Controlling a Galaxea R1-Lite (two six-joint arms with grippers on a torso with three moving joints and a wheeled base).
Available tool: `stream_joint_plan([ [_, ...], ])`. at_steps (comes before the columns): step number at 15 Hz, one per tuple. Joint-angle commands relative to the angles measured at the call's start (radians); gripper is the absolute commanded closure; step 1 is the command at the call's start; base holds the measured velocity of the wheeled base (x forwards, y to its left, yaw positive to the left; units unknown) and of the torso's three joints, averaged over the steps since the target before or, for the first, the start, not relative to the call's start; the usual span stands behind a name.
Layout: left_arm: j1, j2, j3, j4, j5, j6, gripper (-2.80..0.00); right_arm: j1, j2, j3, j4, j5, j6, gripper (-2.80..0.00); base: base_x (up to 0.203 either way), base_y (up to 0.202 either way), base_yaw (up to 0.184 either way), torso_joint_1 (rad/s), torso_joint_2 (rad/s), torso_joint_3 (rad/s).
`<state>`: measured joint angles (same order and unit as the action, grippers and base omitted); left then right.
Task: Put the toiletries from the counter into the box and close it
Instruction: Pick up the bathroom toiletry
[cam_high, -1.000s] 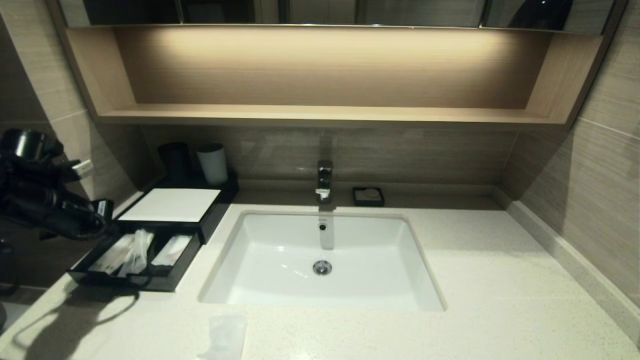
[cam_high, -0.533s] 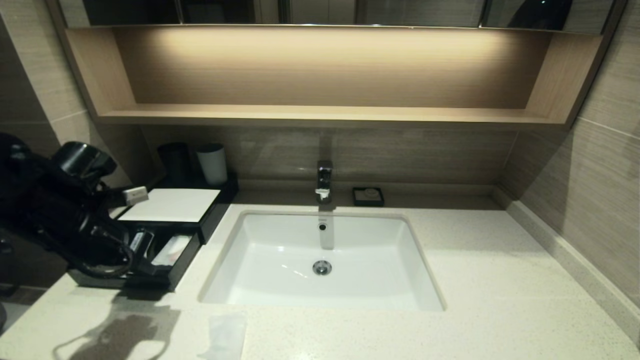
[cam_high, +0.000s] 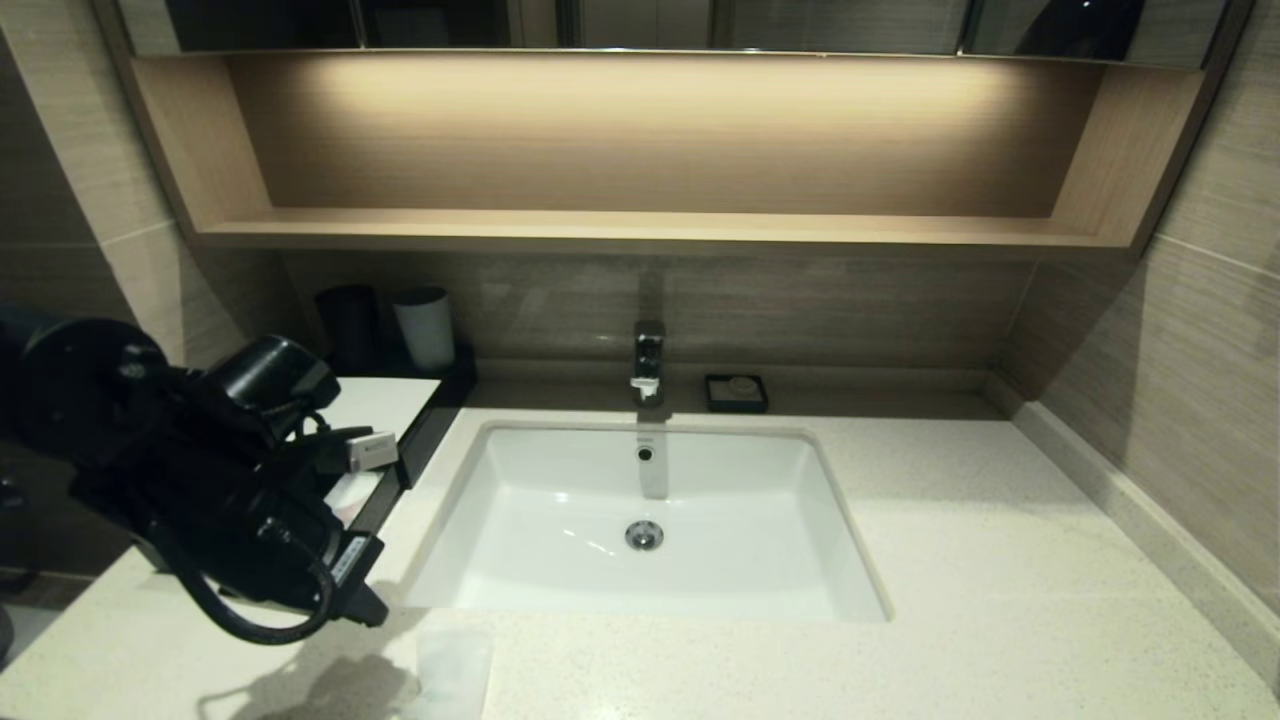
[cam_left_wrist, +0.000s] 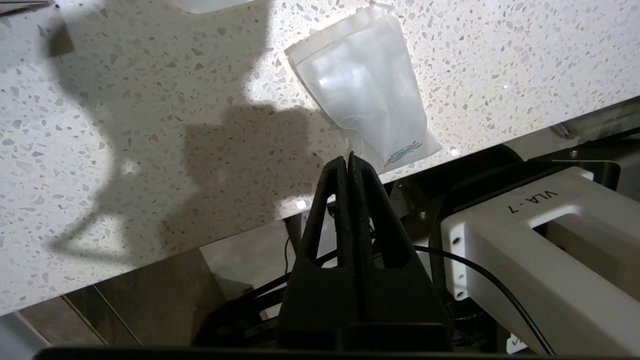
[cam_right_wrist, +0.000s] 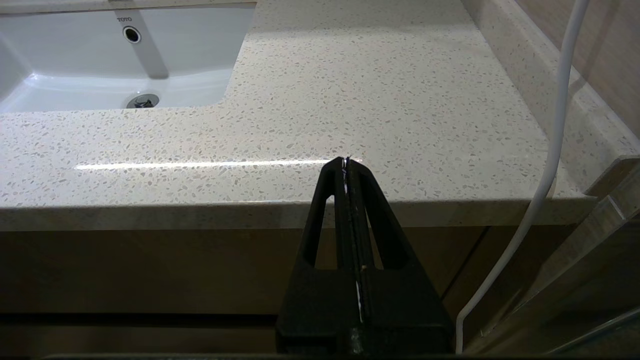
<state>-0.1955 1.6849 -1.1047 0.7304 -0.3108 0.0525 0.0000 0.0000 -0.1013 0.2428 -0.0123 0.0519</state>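
A flat translucent white sachet (cam_high: 455, 665) lies on the speckled counter (cam_high: 1000, 560) near its front edge, in front of the sink's left corner. It also shows in the left wrist view (cam_left_wrist: 362, 95). My left gripper (cam_left_wrist: 348, 157) is shut and empty, held above the counter just short of the sachet's near end. My left arm (cam_high: 230, 490) hangs over the black box's pull-out drawer and hides most of it and the packets in it. The box's white top panel (cam_high: 390, 395) shows behind the arm. My right gripper (cam_right_wrist: 346, 161) is shut and empty, parked higher than the counter's front edge.
A white sink (cam_high: 640, 590) with a faucet (cam_high: 649, 360) sits mid-counter. A dark cup (cam_high: 350, 320) and a pale cup (cam_high: 425, 325) stand behind the box. A small black soap dish (cam_high: 737, 392) sits by the back wall. A wooden shelf (cam_high: 640, 230) hangs above.
My left arm has swung from the left of the box rightward and toward the counter's front, now covering the drawer and nearing the sachet. The sachet has not moved.
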Motion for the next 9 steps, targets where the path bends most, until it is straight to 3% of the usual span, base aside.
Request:
stream_joint_plan([
  [1,-0.019,0.023,0.009,0.006,-0.001,0.002,-2.80,0.000,0.000,0.000,0.001,0.000,0.000,0.00,0.000,0.000,0.000,0.000,0.00,0.000],
  [4,-0.025,0.056,0.026,0.003,0.006,0.010,-2.80,0.000,0.000,0.000,0.001,0.000,0.000,0.00,0.000,0.000,0.000,0.000,0.00,0.000],
  [9,-0.105,0.060,0.031,0.006,0.021,0.002,-2.80,0.000,0.000,0.000,0.001,0.000,0.000,0.00,0.000,0.000,0.000,0.000,0.00,0.000],
])
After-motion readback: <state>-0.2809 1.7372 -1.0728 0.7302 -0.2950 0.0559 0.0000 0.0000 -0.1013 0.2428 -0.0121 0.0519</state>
